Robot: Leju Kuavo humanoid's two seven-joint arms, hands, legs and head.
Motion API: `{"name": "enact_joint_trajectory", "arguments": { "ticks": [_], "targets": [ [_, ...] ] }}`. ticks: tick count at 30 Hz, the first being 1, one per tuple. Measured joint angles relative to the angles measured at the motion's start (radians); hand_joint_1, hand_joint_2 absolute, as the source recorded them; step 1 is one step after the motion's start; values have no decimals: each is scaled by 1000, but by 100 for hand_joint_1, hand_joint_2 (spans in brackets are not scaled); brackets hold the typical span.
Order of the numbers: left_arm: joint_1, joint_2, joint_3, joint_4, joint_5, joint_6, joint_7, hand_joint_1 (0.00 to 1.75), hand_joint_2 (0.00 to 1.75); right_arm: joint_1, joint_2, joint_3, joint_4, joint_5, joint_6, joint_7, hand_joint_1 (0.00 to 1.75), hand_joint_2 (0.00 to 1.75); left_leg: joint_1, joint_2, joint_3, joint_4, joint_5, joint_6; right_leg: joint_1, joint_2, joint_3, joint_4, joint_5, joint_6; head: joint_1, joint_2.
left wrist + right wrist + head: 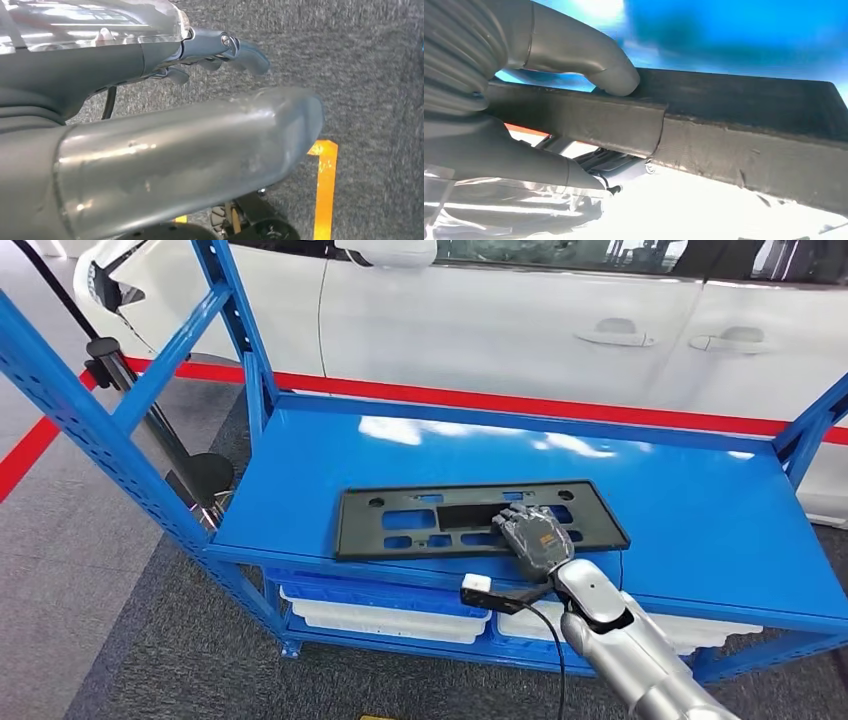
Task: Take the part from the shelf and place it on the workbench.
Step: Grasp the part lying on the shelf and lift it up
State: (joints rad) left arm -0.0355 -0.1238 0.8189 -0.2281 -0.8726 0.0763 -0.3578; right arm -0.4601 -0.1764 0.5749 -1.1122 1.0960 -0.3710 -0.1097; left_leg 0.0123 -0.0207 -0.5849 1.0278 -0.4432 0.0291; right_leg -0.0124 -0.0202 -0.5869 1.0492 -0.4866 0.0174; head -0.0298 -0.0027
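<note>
Car workshop: white car [520, 320], blue shelf [700, 500]

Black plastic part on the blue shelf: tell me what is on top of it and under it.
The right hand lies on the black part, thumb under its near edge. Under it is the blue shelf; the surface directly beneath is covered.

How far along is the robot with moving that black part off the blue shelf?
Early stage. Done: the right hand has reached the black part; in the right wrist view its thumb lies underneath, at the near edge, and it appears to grip there. In hand: the pickup, since the part is being lifted off the blue shelf. Left: placing it on the workbench. The left hand hangs over the floor.
</note>
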Motion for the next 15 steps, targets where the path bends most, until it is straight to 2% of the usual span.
{"name": "enact_joint_trajectory", "arguments": {
  "ticks": [1,3,4,5,6,8,9,11,13,15],
  "targets": [
    [0,-3,8,0,0,1,-3,0,0,19,-3,9,-48,-39,-6,-22,175,175,1,0,1,-2,2,5,-2,3,-19,43,-28,3,0,0],
    [0,-7,25,0,1,6,-11,0,0,63,-6,31,-165,-122,-28,-62,175,175,1,0,-1,-2,2,10,-5,7,-75,170,-91,8,0,0],
    [0,-10,33,0,1,9,-15,0,0,86,-6,45,-229,-161,-43,-78,175,175,0,0,-2,-2,1,10,-6,8,-99,222,-108,9,0,0],
    [1,-14,42,0,1,12,-18,0,0,108,-5,59,-295,-198,-62,-95,175,175,0,0,-1,-1,0,11,-7,8,-111,245,-107,10,0,0],
    [2,-17,50,0,0,15,-21,0,0,125,-2,72,-356,-231,-82,-111,175,175,0,0,0,-1,-2,10,-8,8,-106,230,-86,9,0,0],
    [4,-24,66,0,-3,18,-24,0,0,143,6,92,-460,-279,-119,-136,175,175,0,0,5,-1,-6,5,-9,4,-56,117,-13,3,0,0],
    [5,-27,72,0,-4,19,-25,0,0,149,10,97,-504,-294,-132,-141,175,175,-2,0,6,1,-9,1,-6,1,-28,55,13,-1,0,0],
    [6,-32,85,0,-6,19,-28,0,0,162,13,104,-584,-320,-148,-153,175,175,-5,2,4,3,-12,-8,0,-3,2,-15,25,-10,0,0],
    [7,-35,95,0,-6,19,-30,0,0,177,10,109,-641,-358,-175,-183,175,175,-5,8,4,1,-13,-20,2,2,6,-28,19,-17,0,0],
    [7,-37,107,0,-7,22,-32,0,0,198,-5,113,-694,-414,-214,-221,175,175,-4,13,1,21,-32,-31,-2,5,13,-39,23,-26,0,0]
  ]
}}
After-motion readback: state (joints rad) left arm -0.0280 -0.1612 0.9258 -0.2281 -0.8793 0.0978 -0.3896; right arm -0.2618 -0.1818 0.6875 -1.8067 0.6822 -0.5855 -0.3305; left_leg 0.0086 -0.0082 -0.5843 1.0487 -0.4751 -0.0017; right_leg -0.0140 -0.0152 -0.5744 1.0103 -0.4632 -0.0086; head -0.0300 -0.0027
